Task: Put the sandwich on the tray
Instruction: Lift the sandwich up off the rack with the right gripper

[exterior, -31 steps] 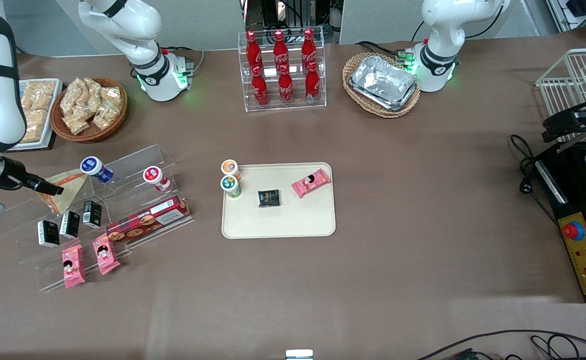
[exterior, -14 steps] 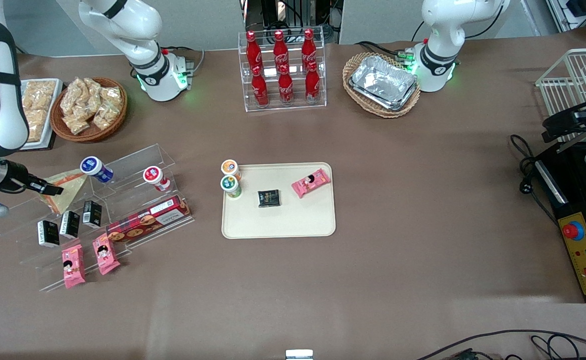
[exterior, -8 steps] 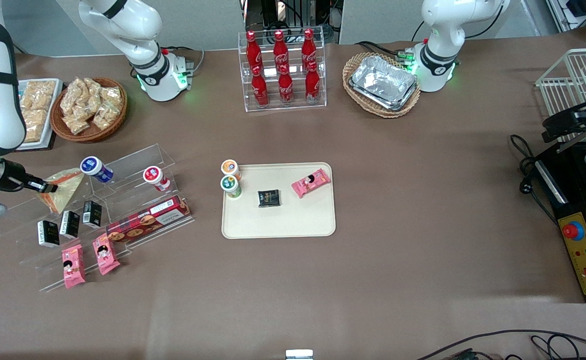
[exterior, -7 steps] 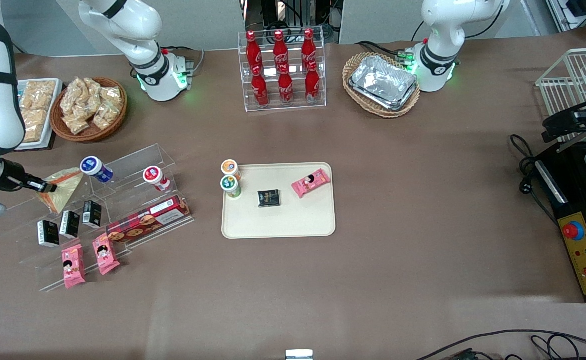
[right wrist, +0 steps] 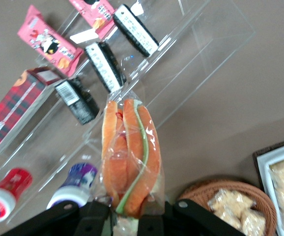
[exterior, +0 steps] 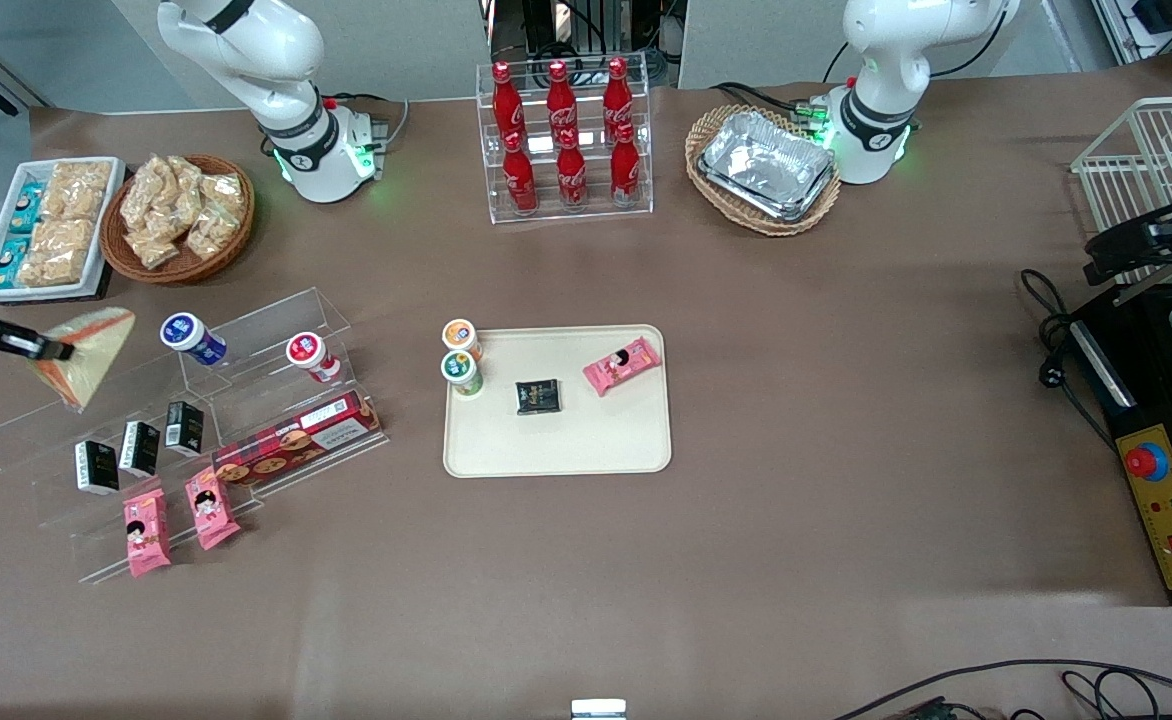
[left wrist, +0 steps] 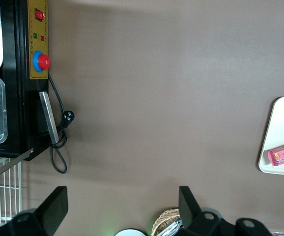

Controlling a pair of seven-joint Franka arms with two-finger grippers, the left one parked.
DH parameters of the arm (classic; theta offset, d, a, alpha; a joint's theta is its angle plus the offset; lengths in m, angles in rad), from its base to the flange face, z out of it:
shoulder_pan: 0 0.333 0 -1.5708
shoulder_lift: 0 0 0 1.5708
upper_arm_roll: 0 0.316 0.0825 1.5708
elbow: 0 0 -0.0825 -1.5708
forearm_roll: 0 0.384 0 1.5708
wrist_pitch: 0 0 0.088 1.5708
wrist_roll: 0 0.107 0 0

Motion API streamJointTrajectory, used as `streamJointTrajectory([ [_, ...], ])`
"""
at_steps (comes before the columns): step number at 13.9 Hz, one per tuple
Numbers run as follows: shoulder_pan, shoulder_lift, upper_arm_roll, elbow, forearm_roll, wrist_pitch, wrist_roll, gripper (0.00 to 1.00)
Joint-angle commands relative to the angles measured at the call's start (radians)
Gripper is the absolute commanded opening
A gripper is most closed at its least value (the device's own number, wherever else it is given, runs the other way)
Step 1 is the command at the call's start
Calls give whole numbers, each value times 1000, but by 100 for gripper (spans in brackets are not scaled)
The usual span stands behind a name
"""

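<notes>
My right gripper [exterior: 46, 349] is shut on the sandwich [exterior: 83, 354], a wrapped wedge of pale bread with an orange edge, held in the air above the clear acrylic shelf [exterior: 196, 420] at the working arm's end of the table. The wrist view shows the sandwich [right wrist: 130, 155] with orange and green layers pinched between the black fingers [right wrist: 95, 221] of the gripper [right wrist: 127, 220]. The cream tray [exterior: 606, 440] lies flat mid-table, holding a pink packet [exterior: 622, 365], a black packet [exterior: 537, 396] and two small cups [exterior: 462, 362].
The acrylic shelf carries two cups [exterior: 189, 337], black packets [exterior: 139, 447], a red biscuit box [exterior: 296, 436] and pink packets [exterior: 176, 517]. A snack basket [exterior: 179, 217], white snack tray [exterior: 46, 230], cola rack [exterior: 566, 140] and foil-tray basket [exterior: 766, 168] stand farther from the front camera.
The gripper closed on the sandwich on the shelf's upper step, then lifted it up and away toward the working arm's end of the table. The arm has risen out of most of the frame.
</notes>
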Motion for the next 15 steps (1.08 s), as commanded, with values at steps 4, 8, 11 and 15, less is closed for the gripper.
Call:
streamJointTrajectory([
  [4,78,-2,16,159,8,-243,129,0],
  [8,186,-29,14,159,94,-286,388,0],
  [11,261,-33,14,157,95,-287,540,0],
  [15,376,-32,14,157,123,-280,765,0],
])
